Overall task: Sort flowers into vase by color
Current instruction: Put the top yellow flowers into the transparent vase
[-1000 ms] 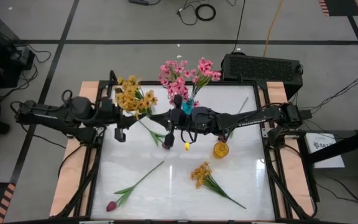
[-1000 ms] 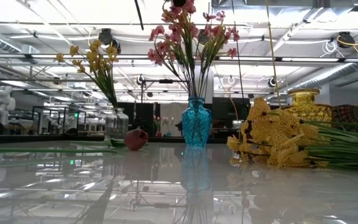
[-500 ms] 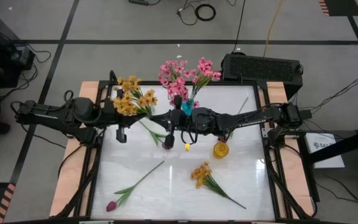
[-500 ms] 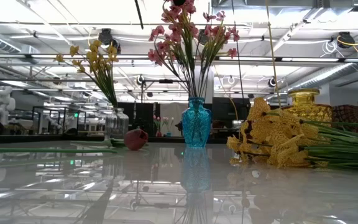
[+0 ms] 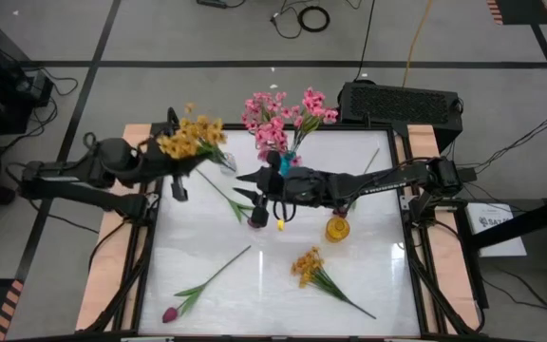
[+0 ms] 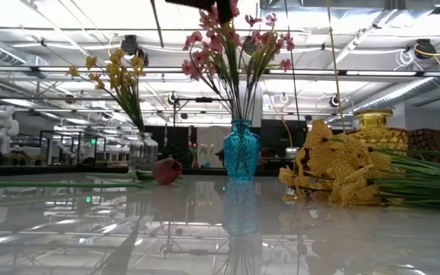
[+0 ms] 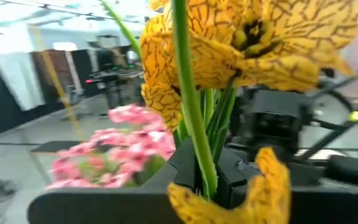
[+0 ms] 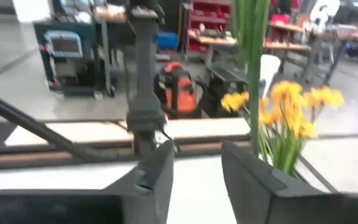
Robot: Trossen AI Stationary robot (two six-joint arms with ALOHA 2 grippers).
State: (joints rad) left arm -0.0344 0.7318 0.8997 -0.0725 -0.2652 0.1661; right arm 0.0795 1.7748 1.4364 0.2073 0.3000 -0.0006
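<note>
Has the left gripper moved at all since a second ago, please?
Yes. The left gripper has drawn back with the yellow flowers, away from the blue vase.

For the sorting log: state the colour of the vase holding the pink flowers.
Turquoise blue glass vase, clearest in the low view.

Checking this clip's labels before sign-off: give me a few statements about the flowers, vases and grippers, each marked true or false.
1. The pink flowers stand in the blue vase. True.
2. The left gripper is shut on a yellow spray. True.
3. The amber vase holds flowers. False: it stands empty.
4. The magenta tulip is in a vase. False: it lies on the table.
5. A yellow bunch lies on the table. True.
</note>
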